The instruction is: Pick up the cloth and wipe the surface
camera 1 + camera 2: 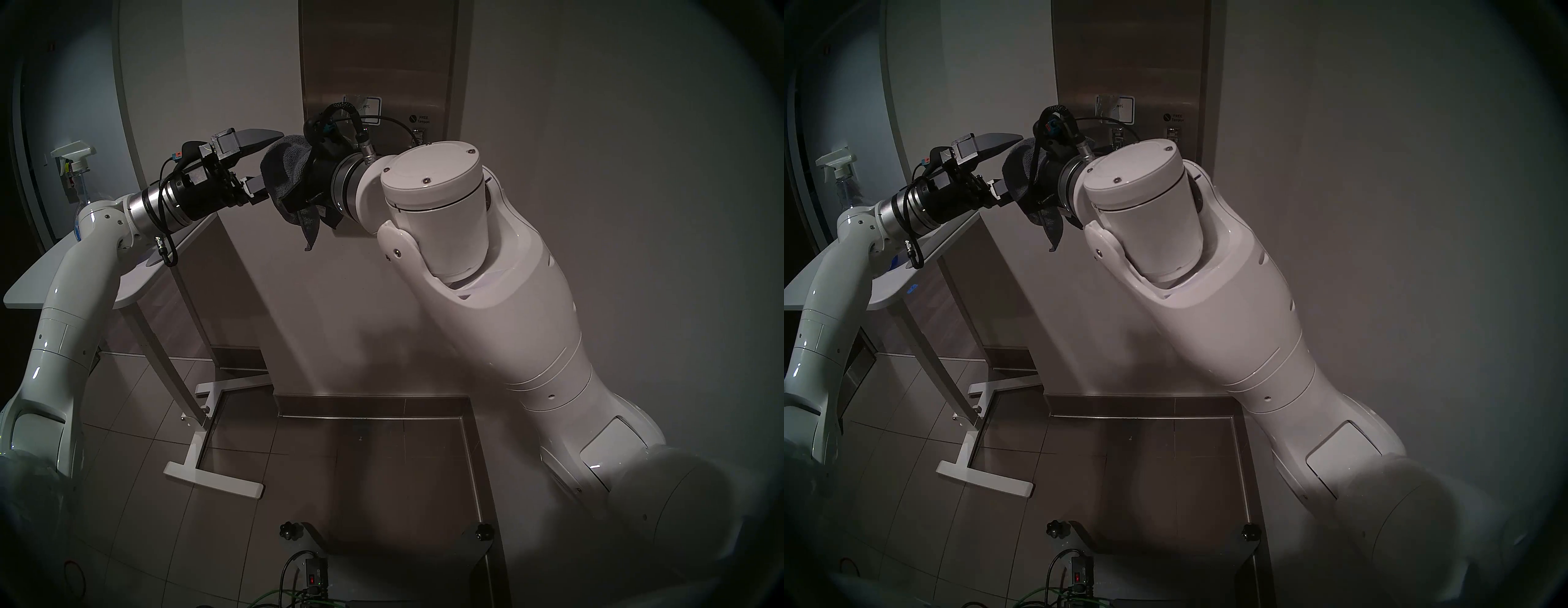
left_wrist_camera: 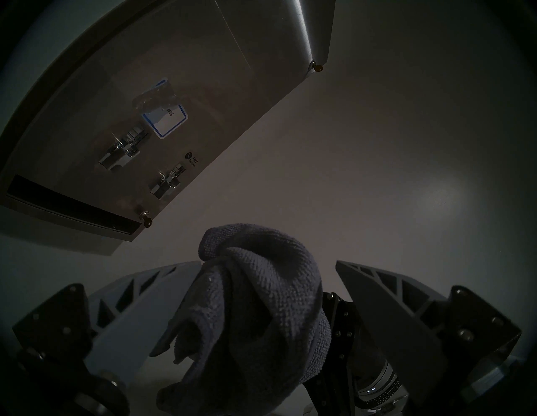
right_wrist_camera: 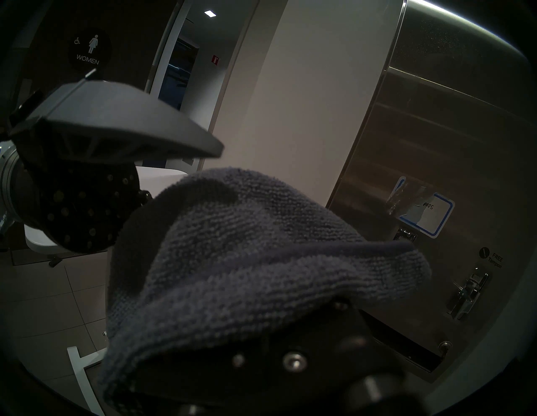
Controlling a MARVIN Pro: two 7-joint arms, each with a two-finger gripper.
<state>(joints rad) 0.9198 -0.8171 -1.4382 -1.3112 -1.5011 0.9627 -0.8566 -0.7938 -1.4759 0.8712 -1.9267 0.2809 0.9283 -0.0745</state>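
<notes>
Cloth, a thick grey terry rag, hangs bunched over the right gripper, whose fingers it hides, so I cannot tell their spread. The left gripper stands wide, its ribbed fingers on either side of the cloth. The wrist views show the brushed steel panel with its two shiny levers and dark slot.

The cloth between the dark grey fingers is slate grey with a looped terry weave. Beyond the fingertips, the brushed steel panel carries a white label bordered in blue and a black slot.
</notes>
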